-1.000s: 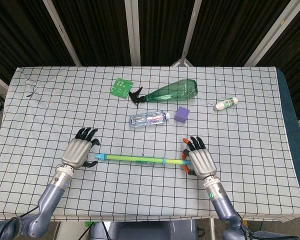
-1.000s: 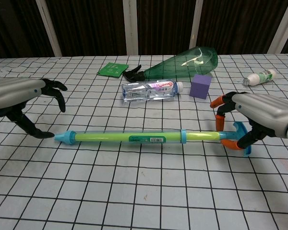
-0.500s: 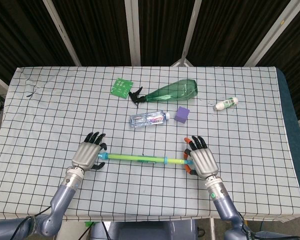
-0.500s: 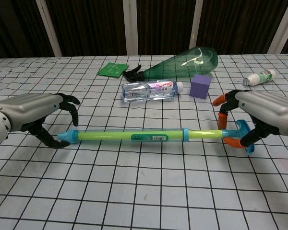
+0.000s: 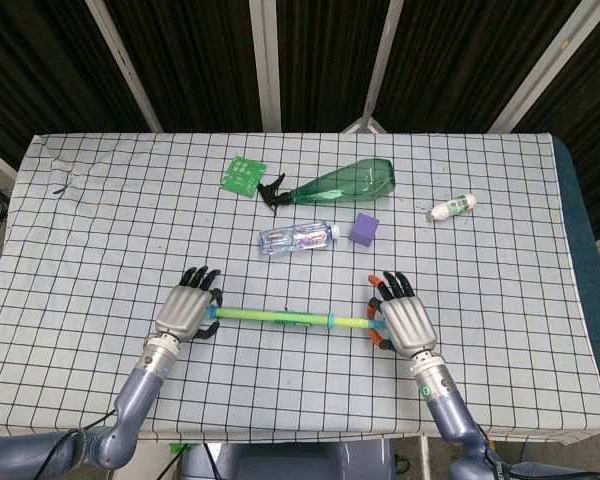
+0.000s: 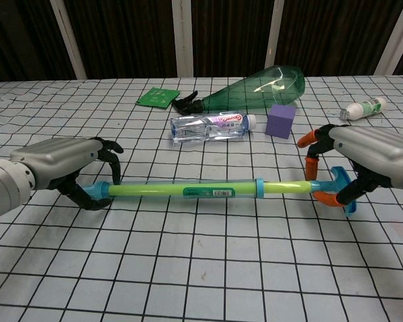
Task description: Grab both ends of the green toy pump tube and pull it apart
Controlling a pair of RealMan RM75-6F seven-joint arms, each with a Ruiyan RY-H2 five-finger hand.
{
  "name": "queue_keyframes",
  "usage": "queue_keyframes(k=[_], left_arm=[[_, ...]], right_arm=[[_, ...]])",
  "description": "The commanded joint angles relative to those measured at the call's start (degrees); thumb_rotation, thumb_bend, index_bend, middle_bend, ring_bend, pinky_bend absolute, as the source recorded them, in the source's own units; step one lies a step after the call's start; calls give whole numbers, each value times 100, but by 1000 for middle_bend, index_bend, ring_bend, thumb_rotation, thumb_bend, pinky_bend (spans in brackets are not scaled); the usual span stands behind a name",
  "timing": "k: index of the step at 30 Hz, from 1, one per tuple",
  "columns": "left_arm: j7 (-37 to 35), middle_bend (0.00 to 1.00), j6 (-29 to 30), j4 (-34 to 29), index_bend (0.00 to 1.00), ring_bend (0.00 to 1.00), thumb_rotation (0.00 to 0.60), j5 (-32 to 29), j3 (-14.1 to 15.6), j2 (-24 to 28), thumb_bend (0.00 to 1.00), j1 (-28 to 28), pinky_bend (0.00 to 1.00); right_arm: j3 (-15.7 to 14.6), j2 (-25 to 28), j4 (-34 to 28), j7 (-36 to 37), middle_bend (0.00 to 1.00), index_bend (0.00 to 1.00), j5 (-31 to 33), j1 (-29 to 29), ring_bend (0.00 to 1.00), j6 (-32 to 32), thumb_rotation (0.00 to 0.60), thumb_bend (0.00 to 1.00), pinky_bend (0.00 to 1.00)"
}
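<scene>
Green pump tube (image 6: 188,192) lies flat across the near part of the checkered table (image 5: 100,230), running left to right. Left hand (image 6: 60,163) is at the tube's blue tip, fingers (image 6: 111,164) curled over and around it; whether they actually clamp it I cannot tell. Right hand (image 6: 369,154) is at the other end, orange-tipped fingers (image 6: 311,163) wrapped around the thin rod just beside the blue T-handle (image 6: 341,188), holding it. Rod shows only a short stretch past the blue collar (image 6: 259,189). Behind the tube: clear water bottle (image 5: 298,238) on its side, purple cube (image 5: 364,229) just beside it, green spray bottle (image 5: 335,183) lying down, green card (image 5: 243,174), small white bottle (image 5: 452,208) far right.
</scene>
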Motion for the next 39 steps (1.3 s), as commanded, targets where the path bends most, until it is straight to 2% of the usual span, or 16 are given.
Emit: queue_keyframes(k=[1, 6, 11, 24, 31, 39], left_arm=[[1, 77, 31, 23, 493, 0, 600, -27, -9, -36, 516, -15, 0], [-53, 88, 120, 30, 556, 0, 600, -8, 10, -66, 542, -8, 0], [-126, 88, 208, -62, 565, 0, 600, 70, 59, 17, 542, 35, 0], [-487, 94, 513, -560, 572, 0, 600, 383, 286, 814, 542, 337, 0], [-725, 95, 574, -663, 577, 0, 600, 437, 301, 1318, 543, 470, 0], [-909, 95, 612, -703, 580, 0, 600, 404, 290, 1663, 544, 574, 0]], right_arm=[[-10, 9, -9, 8, 179, 624, -4, -4, 0, 7, 600, 413, 0], [-37, 25, -17, 57, 181, 623, -26, -19, 0, 26, 600, 413, 0], [-31, 61, -43, 94, 184, 624, -81, -29, 0, 80, 600, 413, 0], [15, 421, -330, 51, 184, 624, -88, -109, 0, 282, 600, 414, 0], [-21, 657, -456, 74, 184, 624, -91, -208, 0, 390, 600, 414, 0], [-55, 900, -512, 171, 184, 624, -93, -326, 0, 491, 600, 414, 0]])
